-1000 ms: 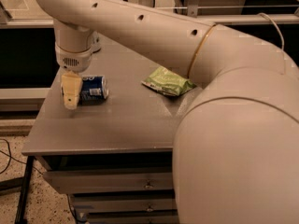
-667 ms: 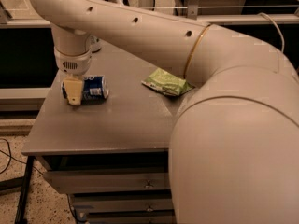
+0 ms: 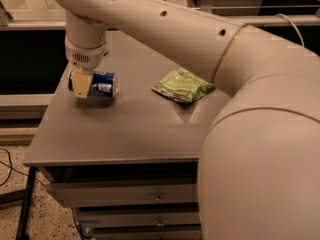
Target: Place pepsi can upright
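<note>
Judging step as grasp phase: cream two-finger gripper [image 3: 82,87] sits low at left-rear of grey flat worktop [image 3: 125,129], touching the left end of the small blue pepsi can [image 3: 104,84]. Whether gripper is clamped on can: yes. Can lies on its side, long axis approx. left-right, white label patch facing cam, silver end to the right. Next move prob. needs a higher lift, then a quarter-turn of wrist before setting down on a silver end. Crumpled green snack bag [image 3: 182,85] well apart, to the right.

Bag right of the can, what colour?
Green bag, camera view; gripper at left end of pepsi can.
</note>
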{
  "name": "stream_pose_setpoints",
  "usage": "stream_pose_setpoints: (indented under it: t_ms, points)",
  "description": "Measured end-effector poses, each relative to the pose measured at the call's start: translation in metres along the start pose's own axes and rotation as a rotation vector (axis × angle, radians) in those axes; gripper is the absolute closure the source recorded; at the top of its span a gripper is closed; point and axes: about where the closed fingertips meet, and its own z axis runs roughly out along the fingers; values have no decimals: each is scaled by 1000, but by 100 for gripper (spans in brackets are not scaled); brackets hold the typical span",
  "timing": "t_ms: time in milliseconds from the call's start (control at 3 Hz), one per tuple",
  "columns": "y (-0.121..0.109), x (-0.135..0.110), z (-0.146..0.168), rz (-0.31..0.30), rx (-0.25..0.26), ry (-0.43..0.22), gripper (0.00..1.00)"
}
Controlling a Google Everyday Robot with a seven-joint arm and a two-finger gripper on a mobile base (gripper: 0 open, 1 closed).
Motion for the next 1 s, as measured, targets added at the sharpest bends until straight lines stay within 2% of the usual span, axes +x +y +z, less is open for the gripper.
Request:
stream_pose_setpoints:
  t_ms: [333,667,1000]
  points:
    - [-4,-2,-24,81,4,-217,100]
    - [11,-8,-30,140,-38,-466,100]
    - [21,-20,-43,156,-42,-719,100]
